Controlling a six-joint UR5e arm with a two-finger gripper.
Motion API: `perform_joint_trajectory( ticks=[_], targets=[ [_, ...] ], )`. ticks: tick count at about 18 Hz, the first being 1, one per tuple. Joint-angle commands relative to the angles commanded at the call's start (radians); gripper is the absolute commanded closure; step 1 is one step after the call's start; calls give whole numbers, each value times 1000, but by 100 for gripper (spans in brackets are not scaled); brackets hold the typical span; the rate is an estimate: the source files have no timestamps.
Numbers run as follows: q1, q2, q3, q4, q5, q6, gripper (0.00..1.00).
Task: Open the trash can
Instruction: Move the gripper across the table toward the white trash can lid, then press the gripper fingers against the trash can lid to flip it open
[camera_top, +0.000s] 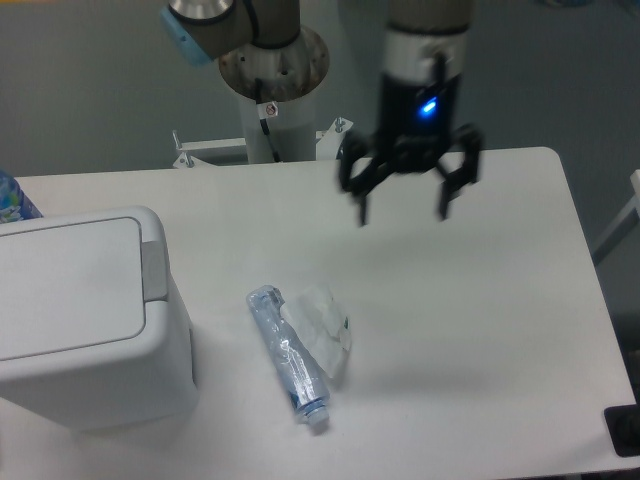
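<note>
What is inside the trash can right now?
Cannot tell: the trash can has its lid shut flat, covering the inside. Nothing rests on the lid. The gripper hangs open over the table, well right of the can.

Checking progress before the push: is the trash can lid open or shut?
Shut. The flat lid lies flush on the trash can, and the gripper hovers open, well away from it.

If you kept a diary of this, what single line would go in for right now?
gripper: open, above table, empty | trash can: lid shut, grey tab untouched | crushed bottle: lying beside can | step: approach
</note>
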Motion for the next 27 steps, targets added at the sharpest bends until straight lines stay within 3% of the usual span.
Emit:
perform_joint_trajectory(
  ticks=[5, 12, 27],
  targets=[
    [-52, -9, -5, 0, -109, -101, 0],
    [-100, -23, -8, -2, -155, -141, 0],
    [-149, -25, -51, 5, -146, -140, 0]
  ],
)
